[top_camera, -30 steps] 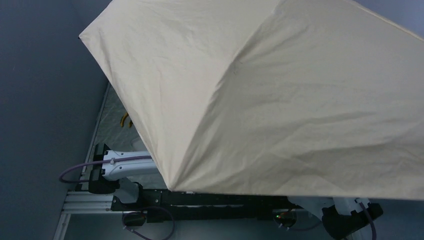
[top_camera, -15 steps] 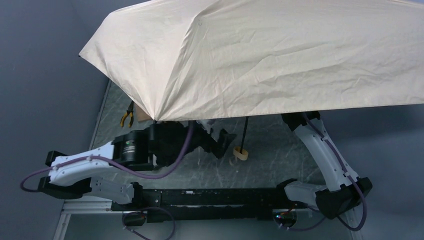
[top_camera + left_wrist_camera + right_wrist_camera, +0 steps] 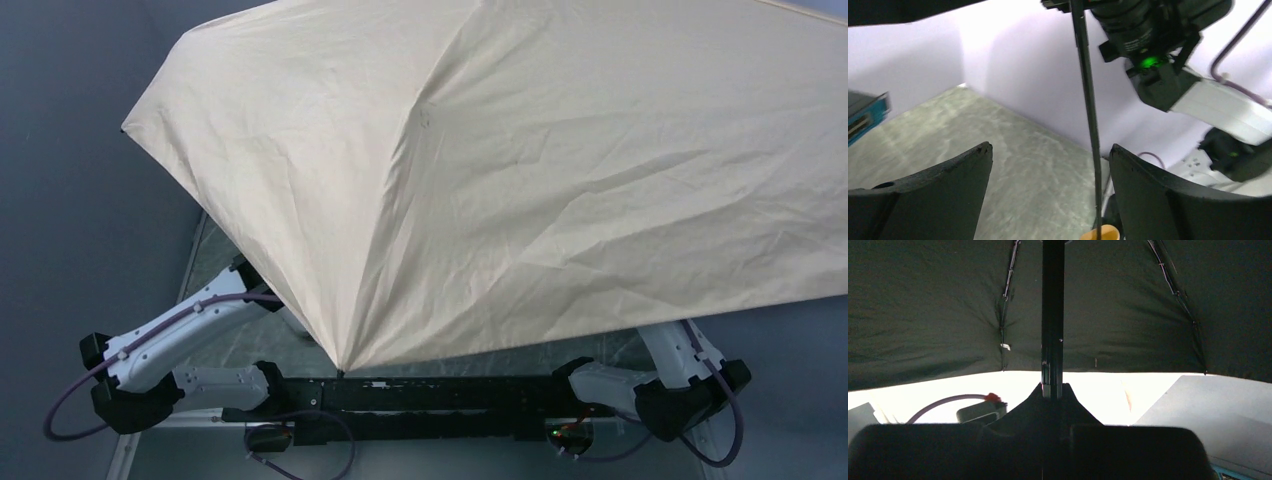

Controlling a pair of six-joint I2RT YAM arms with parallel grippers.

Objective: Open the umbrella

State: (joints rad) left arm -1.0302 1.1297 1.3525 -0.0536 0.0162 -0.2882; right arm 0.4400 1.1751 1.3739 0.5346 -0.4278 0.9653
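We log the umbrella (image 3: pixel 520 170) unfurled above both arms. The right gripper (image 3: pixel 1052 390) pinches its shaft (image 3: pixel 1052 315), long axis upright. The left gripper (image 3: pixel 1049 147) is spread; the shaft stands just ahead, untouched, with the tan handle (image 3: pixel 1100 233) below.

Robot lab cell: arms (image 3: pixel 170 335) on black rail (image 3: pixel 440 393), marbled tabletop (image 3: pixel 1023 165), plain grey walls (image 3: pixel 60 200).

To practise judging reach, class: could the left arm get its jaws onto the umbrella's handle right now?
Probably yes. The left jaws stand open, and the handle hangs at the foot of the shaft in line with their gap, nothing in front. The right jaws grip the shaft higher up.
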